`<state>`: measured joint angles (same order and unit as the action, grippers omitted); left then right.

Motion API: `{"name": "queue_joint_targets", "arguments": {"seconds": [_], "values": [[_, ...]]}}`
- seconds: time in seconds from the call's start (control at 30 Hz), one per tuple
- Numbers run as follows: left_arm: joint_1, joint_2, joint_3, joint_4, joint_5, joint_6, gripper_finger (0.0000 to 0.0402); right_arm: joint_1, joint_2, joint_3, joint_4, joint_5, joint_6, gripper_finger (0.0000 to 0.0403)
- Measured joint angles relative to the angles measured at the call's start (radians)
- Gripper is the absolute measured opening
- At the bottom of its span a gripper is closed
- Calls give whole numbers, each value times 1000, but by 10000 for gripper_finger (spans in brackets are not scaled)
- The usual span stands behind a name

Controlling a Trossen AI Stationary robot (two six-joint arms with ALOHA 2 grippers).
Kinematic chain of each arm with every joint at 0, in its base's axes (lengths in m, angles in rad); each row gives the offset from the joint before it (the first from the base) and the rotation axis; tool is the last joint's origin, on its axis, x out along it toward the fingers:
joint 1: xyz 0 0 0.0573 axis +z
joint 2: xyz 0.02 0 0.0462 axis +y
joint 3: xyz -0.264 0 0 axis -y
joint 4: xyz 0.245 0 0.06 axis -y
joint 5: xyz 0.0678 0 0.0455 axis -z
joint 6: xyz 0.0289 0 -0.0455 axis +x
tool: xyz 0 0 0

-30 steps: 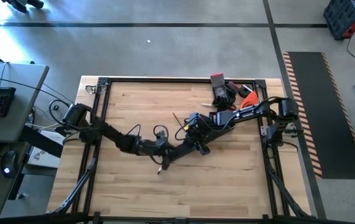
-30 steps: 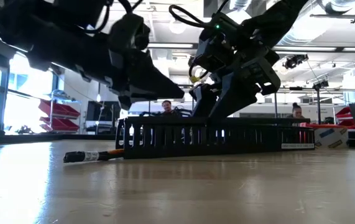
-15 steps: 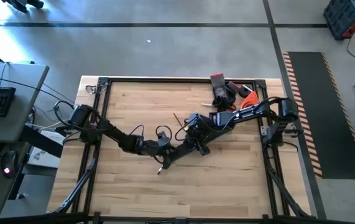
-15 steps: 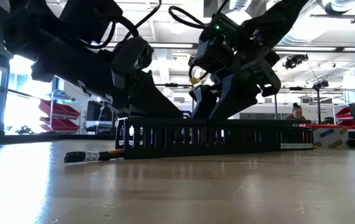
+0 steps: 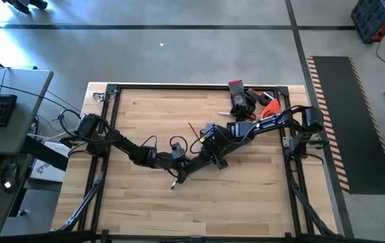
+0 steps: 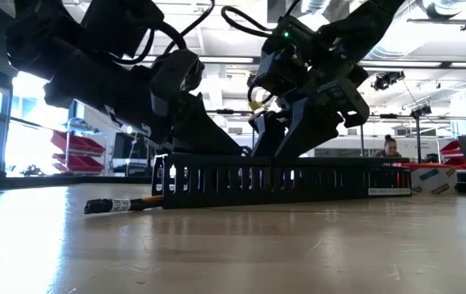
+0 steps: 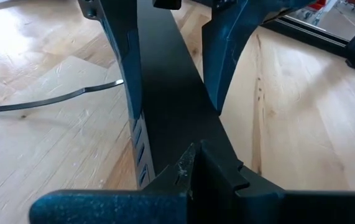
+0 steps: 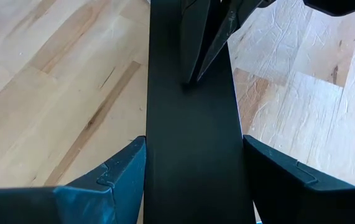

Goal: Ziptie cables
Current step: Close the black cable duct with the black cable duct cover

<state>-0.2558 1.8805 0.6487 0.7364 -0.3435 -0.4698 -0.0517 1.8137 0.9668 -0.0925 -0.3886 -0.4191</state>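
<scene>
scene: wooden table (image 5: 145, 202), both arms meeting near its middle over a long black slotted bar (image 6: 281, 180)
slotted bar: lying lengthwise on the table top, comb-like slots along the side facing the low camera
right gripper (image 8: 194, 146): down on the bar, one finger on each long edge, bar filling the gap between them; part-open width, closed against the bar's sides
right fingers (image 8: 109, 180): blue-black pads touching the bar's edges in the right wrist view
left gripper (image 7: 193, 163): fingers pressed fully together, nothing between them; tip on the bar's top face, just beside the right gripper
left arm: reaching in from the table's left edge, low across the boards
right arm: reaching in from the table's right edge
cables: bundle not made out in any view; cannot tell whether inside the bar or elsewhere
thin dark strand (image 7: 40, 104): single, curved, flat on the table just beside the bar; cannot tell whether a cable or a tie
orange-and-black piece (image 6: 122, 204): on the table at the bar's end on the low view's left side, touching or nearly so
pile of red, black and orange items (image 5: 249, 101): at the table's far edge near the right arm, well apart from both grippers
person (image 6: 390, 147): in the room behind the table, far from the arms
</scene>
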Motion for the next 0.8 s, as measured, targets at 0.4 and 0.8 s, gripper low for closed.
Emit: {"name": "queue_joint_targets", "arguments": {"seconds": [0.4,0.8], "values": [[40,18,54,96,60,25,0,0,0,0,10,0,-8,217],[67,100,95,37,106,-43,0,0,0,-1,13,2,-9,217]]}}
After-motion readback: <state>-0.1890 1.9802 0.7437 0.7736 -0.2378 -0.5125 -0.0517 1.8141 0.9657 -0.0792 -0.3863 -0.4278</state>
